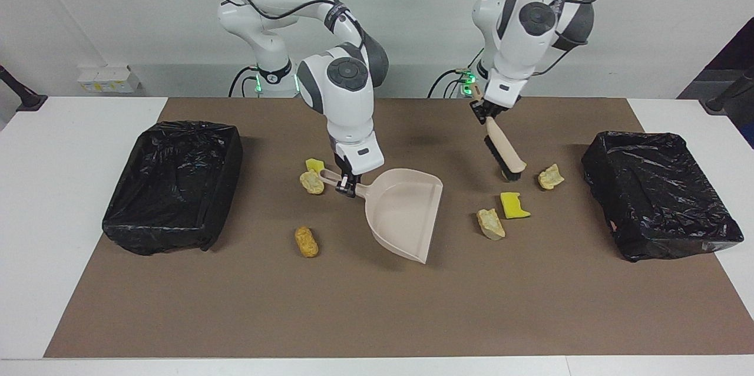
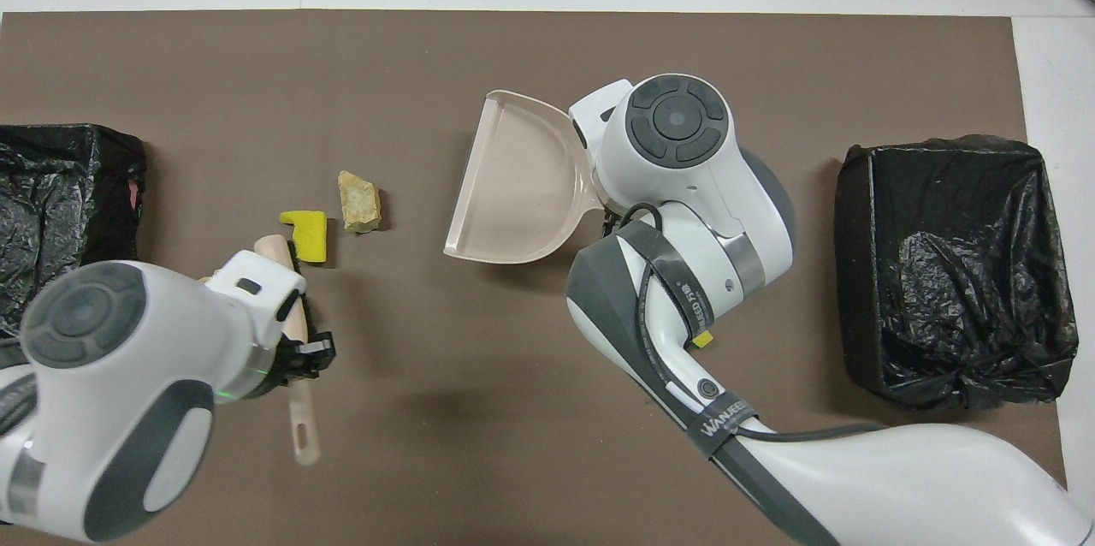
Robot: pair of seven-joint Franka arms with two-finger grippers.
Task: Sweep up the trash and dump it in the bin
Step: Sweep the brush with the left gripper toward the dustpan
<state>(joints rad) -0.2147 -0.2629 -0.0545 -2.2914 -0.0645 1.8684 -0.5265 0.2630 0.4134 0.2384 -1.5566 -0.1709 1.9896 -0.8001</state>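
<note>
My right gripper (image 1: 347, 185) is shut on the handle of the beige dustpan (image 1: 406, 211), which sits at the table's middle with its mouth turned toward the left arm's end; it also shows in the overhead view (image 2: 513, 186). My left gripper (image 1: 485, 109) is shut on the beige-handled brush (image 1: 504, 149), whose black bristles hang in the air near a tan lump (image 1: 551, 177). A yellow chunk (image 1: 513, 205) and another tan lump (image 1: 490, 224) lie between brush and dustpan. A yellow chunk (image 1: 316, 165), a tan lump (image 1: 311, 182) and an orange lump (image 1: 306, 241) lie toward the right arm's end.
A bin lined with a black bag (image 1: 177, 184) stands at the right arm's end of the brown mat, and another (image 1: 660, 193) at the left arm's end. In the overhead view my right arm hides the trash by the dustpan's handle.
</note>
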